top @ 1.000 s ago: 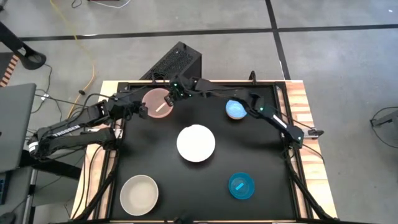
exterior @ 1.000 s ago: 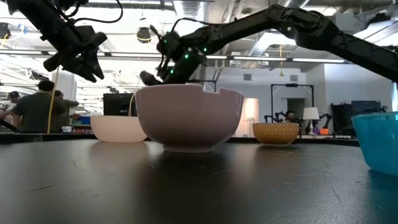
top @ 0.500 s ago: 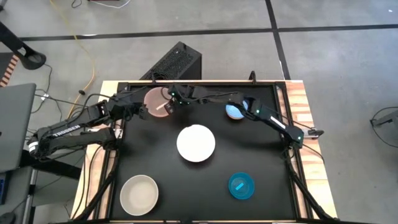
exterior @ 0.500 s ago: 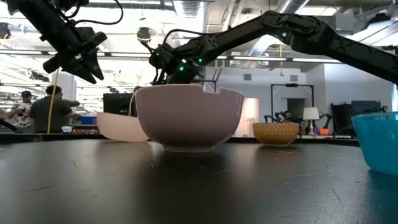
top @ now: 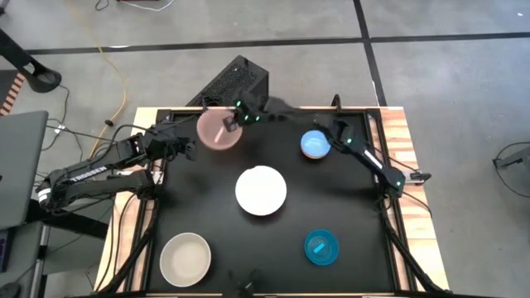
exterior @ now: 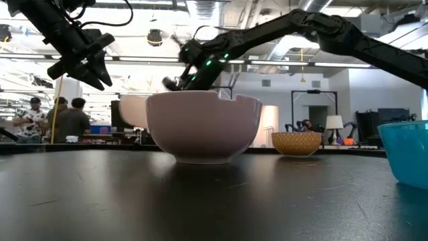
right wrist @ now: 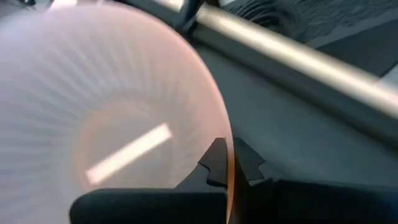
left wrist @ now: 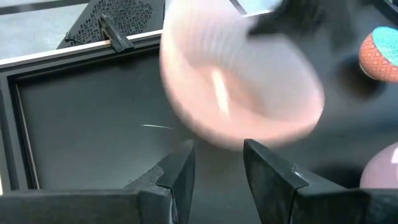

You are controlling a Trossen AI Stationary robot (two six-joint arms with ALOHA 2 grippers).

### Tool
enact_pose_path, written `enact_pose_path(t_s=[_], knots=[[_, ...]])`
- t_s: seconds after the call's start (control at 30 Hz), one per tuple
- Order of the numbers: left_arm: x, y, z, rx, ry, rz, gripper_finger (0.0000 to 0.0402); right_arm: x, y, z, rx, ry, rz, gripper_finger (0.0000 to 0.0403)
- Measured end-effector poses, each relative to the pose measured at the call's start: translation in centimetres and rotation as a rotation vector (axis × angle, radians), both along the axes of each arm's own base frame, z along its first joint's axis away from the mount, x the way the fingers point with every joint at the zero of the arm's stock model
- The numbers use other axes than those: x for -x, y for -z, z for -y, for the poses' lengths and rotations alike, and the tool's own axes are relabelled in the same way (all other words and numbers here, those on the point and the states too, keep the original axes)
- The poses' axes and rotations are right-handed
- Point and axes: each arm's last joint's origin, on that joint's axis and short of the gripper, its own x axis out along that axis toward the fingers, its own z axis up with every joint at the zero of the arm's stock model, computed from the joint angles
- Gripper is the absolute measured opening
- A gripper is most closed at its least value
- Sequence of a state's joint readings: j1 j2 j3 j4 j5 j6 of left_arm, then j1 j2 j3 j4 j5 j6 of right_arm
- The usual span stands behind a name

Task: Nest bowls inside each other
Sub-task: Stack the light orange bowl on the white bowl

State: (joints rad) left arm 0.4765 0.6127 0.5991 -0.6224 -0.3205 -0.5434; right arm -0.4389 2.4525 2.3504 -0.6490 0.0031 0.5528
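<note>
The pale pink bowl [top: 217, 132] hangs at the table's far left, blurred in the low view [exterior: 134, 110]. My right gripper [top: 233, 122] is shut on it. My left gripper [top: 187, 149] stands open just left of the pink bowl, its fingers [left wrist: 180, 177] short of it and touching nothing. A white bowl [top: 261, 190] sits on its base at the table's middle, and a light blue bowl [top: 315, 145] at the far right. A teal bowl [top: 321, 247] stands at the near right and a cream bowl [top: 185, 258] at the near left. My right gripper pinches the pink bowl's rim [right wrist: 227, 146] on its far right side, one finger inside the bowl and one outside. The fingers come from the table's right, slanting down. The bowl is lifted clear of the table and hangs beside the fingers.
A raised black frame [top: 248, 108] runs round the table. A black box [top: 236, 83] stands on the floor behind the far edge. People [exterior: 57, 120] are far off in the room. Bare black table [top: 248, 240] lies between the near bowls.
My right gripper has shut on the pink bowl's rim and gone up and a little toward the far edge. The pink bowl first tipped, then came off the table, and now hangs clear a little farther right and back.
</note>
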Motion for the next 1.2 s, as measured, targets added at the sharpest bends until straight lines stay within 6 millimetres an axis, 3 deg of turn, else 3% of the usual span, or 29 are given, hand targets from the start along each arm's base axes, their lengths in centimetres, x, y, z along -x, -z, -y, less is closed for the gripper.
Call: enact_pose_path(t_s=[0.13, 0.27, 0.5, 0.63, 0.7, 0.8, 1.0, 1.2], knots=[[0.0, 0.0, 0.0, 0.001, 0.002, 0.001, 0.0125, 2.9, -3.4, 1.6, -0.014, 0.002, -0.012, 0.0004], [0.0, 0.0, 0.0, -0.002, 0.0, 0.0, 0.0125, 5.9, -7.5, 0.7, -0.02, -0.099, -0.058, 0.0002], [0.0, -0.1, 0.0, -0.025, 0.017, -0.016, 0.0125, 9.9, -13.4, -5.5, 0.022, -0.284, -0.201, 0.0002], [-0.1, -0.2, -0.1, -0.043, -0.002, -0.014, 0.0125, 10.9, -15.6, -9.9, 0.084, -0.346, -0.24, 0.0002], [-0.1, -0.2, -0.1, -0.049, -0.006, -0.008, 0.0125, 11.3, -15.6, -11.9, 0.086, -0.386, -0.26, 0.0002], [-0.3, -0.5, -0.2, -0.064, -0.005, 0.016, 0.0125, 11.9, -14.0, -14.6, 0.059, -0.412, -0.285, 0.0001], [-0.3, -0.5, -0.3, -0.076, -0.02, 0.018, 0.0125, 13.4, -10.4, -19.3, 0.032, -0.341, -0.11, 0.0], [-0.3, -0.5, -0.3, -0.081, -0.026, 0.018, 0.0125, 13.9, -5.9, -21.4, 0.042, -0.238, -0.096, 0.0]])
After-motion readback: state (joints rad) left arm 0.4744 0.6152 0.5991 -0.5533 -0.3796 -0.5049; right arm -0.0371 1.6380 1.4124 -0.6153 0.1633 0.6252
